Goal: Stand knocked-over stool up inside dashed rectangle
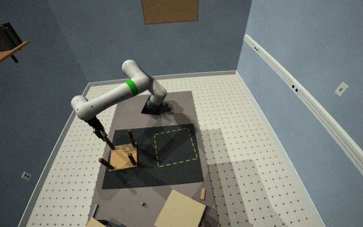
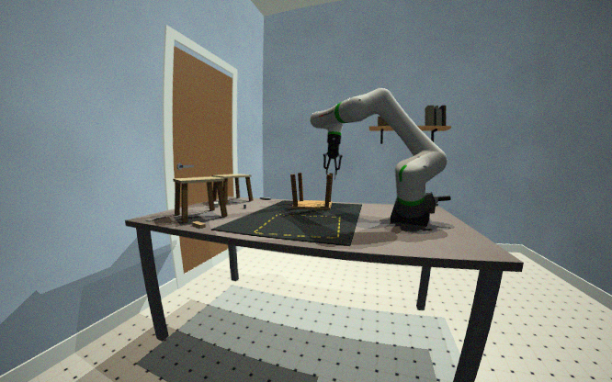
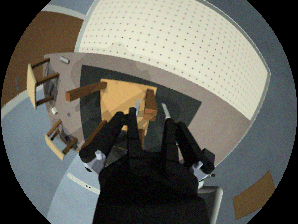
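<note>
The wooden stool (image 1: pixel 123 157) lies upside down on the dark mat, seat flat and its legs pointing up. It sits left of the yellow dashed rectangle (image 1: pixel 175 146), fully outside it. My gripper (image 1: pixel 102 135) points down over the stool's far-left leg (image 1: pixel 108 141). In the side view the gripper (image 2: pixel 332 173) has its fingertips level with the top of that leg (image 2: pixel 329 189). In the wrist view the part-open fingers straddle the leg tip (image 3: pixel 152 106) with gaps on both sides, above the seat (image 3: pixel 127 96). The gripper is open and grips nothing.
Two upright stools (image 2: pixel 199 189) (image 2: pixel 237 182) and a small wood block (image 2: pixel 198 223) stand at the table's end by the door. The arm's base (image 1: pixel 156 107) sits behind the mat. The table edge runs close to the left of the stool.
</note>
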Motion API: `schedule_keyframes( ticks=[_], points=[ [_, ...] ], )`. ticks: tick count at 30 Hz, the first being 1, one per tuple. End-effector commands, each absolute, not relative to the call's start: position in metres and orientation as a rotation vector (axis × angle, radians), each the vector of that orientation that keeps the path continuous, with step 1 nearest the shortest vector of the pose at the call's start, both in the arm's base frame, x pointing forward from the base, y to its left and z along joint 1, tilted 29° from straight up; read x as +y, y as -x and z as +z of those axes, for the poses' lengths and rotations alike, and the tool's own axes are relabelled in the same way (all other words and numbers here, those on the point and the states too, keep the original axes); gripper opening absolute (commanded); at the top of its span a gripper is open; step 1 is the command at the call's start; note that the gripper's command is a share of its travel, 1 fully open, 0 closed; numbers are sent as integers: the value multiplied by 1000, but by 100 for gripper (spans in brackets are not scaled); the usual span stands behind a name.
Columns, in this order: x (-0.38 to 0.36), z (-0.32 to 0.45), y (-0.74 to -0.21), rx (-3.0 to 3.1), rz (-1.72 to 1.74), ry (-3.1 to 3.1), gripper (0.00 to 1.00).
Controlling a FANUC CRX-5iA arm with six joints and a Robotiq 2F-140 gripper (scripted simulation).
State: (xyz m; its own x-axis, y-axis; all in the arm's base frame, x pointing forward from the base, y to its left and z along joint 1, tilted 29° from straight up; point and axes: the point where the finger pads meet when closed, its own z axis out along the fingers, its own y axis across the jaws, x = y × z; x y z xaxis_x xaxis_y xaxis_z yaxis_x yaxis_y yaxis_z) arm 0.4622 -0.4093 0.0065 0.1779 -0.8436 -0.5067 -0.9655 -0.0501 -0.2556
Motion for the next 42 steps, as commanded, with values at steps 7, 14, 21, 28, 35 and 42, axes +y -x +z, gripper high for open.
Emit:
schedule_keyframes(
  ticks=[7,14,21,28,35,42],
  points=[
    [-402,-6,-465,1698,293,1925,38],
    [-401,-7,-466,1698,293,1925,10],
    [-401,-7,-466,1698,293,1925,10],
    [-401,-7,-466,1698,293,1925,10],
    [-401,-7,-466,1698,293,1925,10],
    [-401,-7,-466,1698,293,1925,10]
  ],
)
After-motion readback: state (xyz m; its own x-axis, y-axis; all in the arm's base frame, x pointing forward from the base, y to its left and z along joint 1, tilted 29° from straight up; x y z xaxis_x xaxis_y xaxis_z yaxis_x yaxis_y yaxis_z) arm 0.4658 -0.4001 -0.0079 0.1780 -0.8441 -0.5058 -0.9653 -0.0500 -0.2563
